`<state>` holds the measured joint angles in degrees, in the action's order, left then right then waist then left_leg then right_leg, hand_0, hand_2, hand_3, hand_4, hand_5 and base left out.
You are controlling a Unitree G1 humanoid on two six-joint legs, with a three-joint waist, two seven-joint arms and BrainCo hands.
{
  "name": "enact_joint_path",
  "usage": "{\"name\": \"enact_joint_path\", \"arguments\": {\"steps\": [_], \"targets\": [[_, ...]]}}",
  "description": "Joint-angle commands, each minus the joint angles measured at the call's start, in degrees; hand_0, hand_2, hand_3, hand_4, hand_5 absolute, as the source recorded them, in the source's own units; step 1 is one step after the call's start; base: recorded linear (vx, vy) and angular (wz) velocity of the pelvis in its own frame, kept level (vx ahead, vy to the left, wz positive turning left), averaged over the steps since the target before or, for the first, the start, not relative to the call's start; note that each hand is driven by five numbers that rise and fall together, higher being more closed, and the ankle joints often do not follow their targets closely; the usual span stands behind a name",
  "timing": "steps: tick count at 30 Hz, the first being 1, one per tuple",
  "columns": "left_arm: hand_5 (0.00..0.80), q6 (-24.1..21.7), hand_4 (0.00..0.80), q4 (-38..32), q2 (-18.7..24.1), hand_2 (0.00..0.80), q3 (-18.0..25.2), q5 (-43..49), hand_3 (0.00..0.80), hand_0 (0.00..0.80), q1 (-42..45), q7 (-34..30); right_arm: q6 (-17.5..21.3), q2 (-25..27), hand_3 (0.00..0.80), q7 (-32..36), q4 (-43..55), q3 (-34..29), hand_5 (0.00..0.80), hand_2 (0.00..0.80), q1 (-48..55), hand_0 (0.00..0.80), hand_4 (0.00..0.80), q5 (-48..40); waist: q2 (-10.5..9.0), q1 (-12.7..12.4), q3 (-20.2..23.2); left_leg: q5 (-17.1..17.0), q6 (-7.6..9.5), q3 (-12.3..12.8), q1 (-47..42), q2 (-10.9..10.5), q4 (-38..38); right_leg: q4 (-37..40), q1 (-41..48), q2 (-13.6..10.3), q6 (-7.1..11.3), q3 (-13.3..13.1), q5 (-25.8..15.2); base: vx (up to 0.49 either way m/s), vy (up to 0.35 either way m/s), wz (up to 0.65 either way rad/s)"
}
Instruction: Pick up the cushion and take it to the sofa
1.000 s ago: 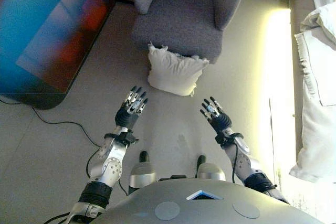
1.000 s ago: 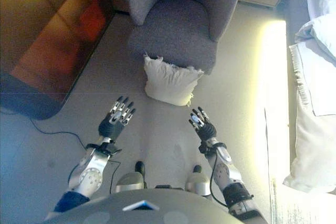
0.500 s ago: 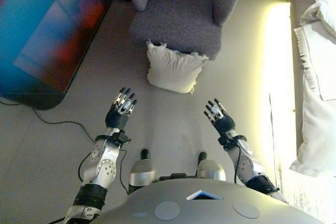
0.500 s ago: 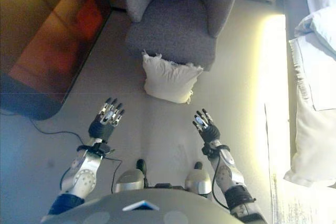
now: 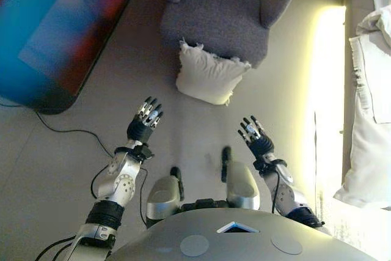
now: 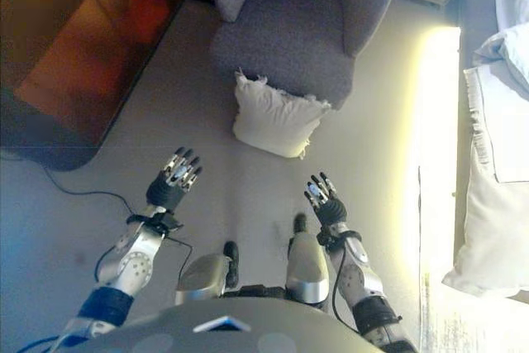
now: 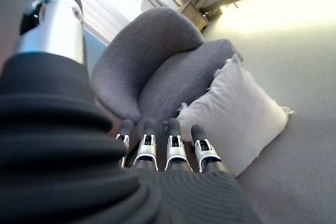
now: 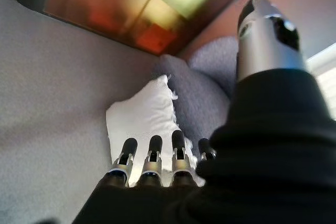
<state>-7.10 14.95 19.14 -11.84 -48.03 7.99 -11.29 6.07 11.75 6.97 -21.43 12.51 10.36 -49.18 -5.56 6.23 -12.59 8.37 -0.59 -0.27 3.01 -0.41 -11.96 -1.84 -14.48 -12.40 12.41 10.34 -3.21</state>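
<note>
No lettering, label, brand mark, number or sign can be read in any of the views.

head stereo pair looking down, wrist cameras close along fingers (image 7: 176, 148), all sharing cushion (image 5: 211, 75)

Cushion (image 5: 211, 77): white cloth, soft, frayed at its corners. Armchair (image 5: 229, 10): grey woven upholstery, matt, slightly nubby. Floor (image 5: 73, 163): grey, matt, smooth. Cabinet (image 6: 74, 39): glossy, reflective reddish-brown panel.
</note>
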Motion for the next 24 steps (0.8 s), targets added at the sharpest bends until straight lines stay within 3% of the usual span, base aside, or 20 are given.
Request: {"name": "enact_joint_path", "arguments": {"steps": [1, 2, 4, 5, 6, 7, 9, 10, 12, 13, 15, 16, 18, 22, 24], "targets": [[0.0, -3.2, 0.0, -6.2, 1.0, 0.0, 0.4, 1.4, 0.0, 0.0, 3.1, -2.5, 2.9, 0.9, 0.0, 0.9, 1.5, -1.4, 0.0, 0.0, -0.3, 0.0, 0.0, -1.9, 0.34, 2.1, 2.6, 10.8, 2.66, 2.6, -16.2, -4.0, 0.1, 5.3, -5.6, 3.4, -1.18, 3.0, -13.5, 0.611, -0.053, 0.46], [0.0, -2.8, 0.0, -6.2, 0.6, 0.0, 0.2, 2.0, 0.0, 0.0, 3.4, -2.3, 3.0, 0.9, 0.0, 0.7, 1.3, -1.3, 0.0, 0.0, 0.2, 0.0, 0.0, -2.1, 0.6, 2.6, 3.0, 10.1, 2.63, 2.0, -17.0, -3.8, -0.8, 4.7, -5.5, 4.1, -1.68, 2.1, -13.6, 0.558, -0.062, 0.43], [0.0, -2.1, 0.0, -6.8, 0.1, 0.0, 0.2, 2.3, 0.0, 0.0, 4.4, -2.0, 2.2, 1.0, 0.0, 0.6, 1.6, -1.6, 0.0, 0.0, 0.9, 0.0, 0.0, -2.1, 1.07, 3.0, 4.3, 8.6, 1.46, 2.7, -18.6, -2.7, -1.8, 1.8, -5.2, 3.8, -2.33, 3.1, -12.5, 0.388, -0.072, 0.24], [0.0, -1.6, 0.0, -7.6, -0.5, 0.0, 0.4, 2.6, 0.0, 0.0, 5.5, -1.6, 1.4, 0.9, 0.0, 0.8, 1.8, -1.6, 0.0, 0.0, 1.2, 0.0, 0.0, -1.7, 1.7, 3.2, 5.6, 5.0, -0.15, 4.0, -19.6, -1.1, -3.1, -1.1, -4.2, 3.8, -3.54, 4.2, -10.7, 0.415, -0.103, 0.19], [0.0, -1.7, 0.0, -8.5, -0.9, 0.0, 0.6, 2.6, 0.0, 0.0, 6.4, -1.3, 0.7, 1.3, 0.0, 1.1, 2.4, -1.4, 0.0, 0.0, 1.7, 0.0, 0.0, -1.8, 3.08, 3.4, 6.8, 0.0, -2.22, 5.5, -19.9, 1.6, -5.9, -4.0, -3.3, 5.5, -5.19, 3.3, -8.2, 0.381, -0.112, 0.16], [0.0, -1.8, 0.0, -8.8, -0.8, 0.0, 0.7, 2.3, 0.0, 0.0, 6.5, -1.1, 0.4, 1.4, 0.0, 1.2, 2.8, -1.2, 0.0, 0.0, 2.0, 0.0, 0.0, -1.6, 3.12, 3.9, 7.4, -3.2, -3.32, 5.8, -19.5, 2.4, -8.0, -4.6, -3.0, 6.0, -6.02, 2.2, -7.1, 0.399, -0.159, 0.02], [0.0, -2.2, 0.0, -9.3, -1.6, 0.0, 1.1, 1.2, 0.0, 0.0, 5.9, 1.4, 0.4, 1.9, 0.0, 1.3, 2.1, -0.5, 0.0, 0.0, 1.7, 0.0, 0.0, -0.6, 3.3, 4.2, 8.7, -11.8, -6.41, 6.6, -15.9, 4.5, -22.5, -5.2, 0.3, 8.4, -9.38, -0.5, -3.9, 0.467, -0.226, -0.23], [0.0, -2.3, 0.0, -9.3, -1.9, 0.0, 1.0, 0.7, 0.0, 0.0, 5.5, 1.8, 0.6, 2.1, 0.0, 1.5, 1.5, -0.2, 0.0, 0.0, 1.2, 0.0, 0.0, -0.6, 1.95, 4.2, 9.0, -13.5, -6.72, 6.8, -13.8, 4.1, -28.7, -4.9, 1.7, 7.8, -10.38, -1.2, -3.3, 0.414, -0.224, -0.21], [0.0, -2.7, 0.0, -9.8, -2.6, 0.0, 0.2, 0.9, 0.0, 0.0, 4.4, 2.3, 1.2, 3.1, 0.0, 1.9, 0.3, 0.2, 0.0, 0.0, -0.5, 0.0, 0.0, -0.9, 0.22, 2.5, 8.4, -11.2, -5.79, 8.3, -4.1, 6.3, -42.4, -4.1, 6.2, 8.0, -12.22, -2.5, -1.4, 0.363, -0.159, -0.38], [0.0, -3.0, 0.0, -9.9, -2.6, 0.0, 0.1, 1.0, 0.0, 0.0, 4.2, 2.1, 1.9, 3.2, 0.0, 2.1, 0.1, 0.5, 0.0, 0.0, -0.9, 0.0, 0.0, -1.1, -0.64, 1.9, 8.2, -10.9, -5.08, 8.4, -1.0, 7.0, -43.2, -4.1, 7.2, 7.6, -12.43, -2.8, -0.7, 0.322, -0.042, -0.78], [0.0, -3.6, 0.0, -9.6, -2.2, 0.0, -0.2, 1.8, 0.0, 0.0, 3.6, 2.5, 2.9, 3.4, 0.0, 2.0, 0.1, 0.9, 0.0, 0.0, -1.5, 0.0, 0.0, -2.0, -0.25, 0.4, 6.8, -10.5, -3.96, 7.9, 3.8, 9.5, -37.4, -4.6, 9.9, 8.8, -12.35, -4.1, 1.2, 0.253, 0.08, -0.77], [0.0, -3.8, 0.0, -9.4, -1.8, 0.0, 0.0, 1.9, 0.0, 0.0, 3.3, 2.4, 3.0, 3.4, 0.0, 1.9, 0.2, 0.7, 0.0, 0.0, -1.6, 0.0, 0.0, -2.0, -0.65, 0.1, 6.6, -10.7, -3.33, 7.6, 4.9, 9.6, -33.6, -4.4, 10.4, 8.5, -12.09, -5.1, 1.5, 0.282, 0.168, -0.31], [0.0, -3.1, 0.0, -9.5, -1.0, 0.0, 0.3, 0.4, 0.0, 0.0, 2.8, 1.3, 3.2, 3.5, 0.0, 1.2, 0.8, -0.1, 0.0, 0.0, -1.4, 0.0, 0.0, -2.6, 0.82, -0.9, 5.3, -13.1, -3.74, 6.5, 5.8, 12.3, -20.6, -4.8, 12.3, 9.7, -11.24, -7.3, 3.8, 0.277, 0.239, -0.1], [0.0, -1.9, 0.0, -11.2, -0.7, 0.0, 0.6, -0.5, 0.0, 0.0, 2.7, 0.2, 3.0, 3.9, 0.0, 1.8, 2.5, -1.2, 0.0, 0.0, -0.2, 0.0, 0.0, -3.0, 3.17, -3.2, 4.6, -18.0, -6.67, 1.3, 7.0, 14.6, 2.8, -3.9, 15.7, 9.7, -7.86, -11.4, 6.6, 0.39, 0.289, -0.33], [0.0, -2.1, 0.0, -11.8, -1.0, 0.0, 0.6, -0.7, 0.0, 0.0, 3.2, 0.9, 2.5, 4.4, 0.0, 2.5, 2.9, -1.2, 0.0, 0.0, 0.0, 0.0, 0.0, -2.2, 4.14, -4.5, 4.2, -18.8, -7.65, -0.9, 7.0, 15.5, 11.2, -4.4, 18.1, 9.3, -7.06, -13.6, 8.9, 0.507, 0.214, -0.57]]}}
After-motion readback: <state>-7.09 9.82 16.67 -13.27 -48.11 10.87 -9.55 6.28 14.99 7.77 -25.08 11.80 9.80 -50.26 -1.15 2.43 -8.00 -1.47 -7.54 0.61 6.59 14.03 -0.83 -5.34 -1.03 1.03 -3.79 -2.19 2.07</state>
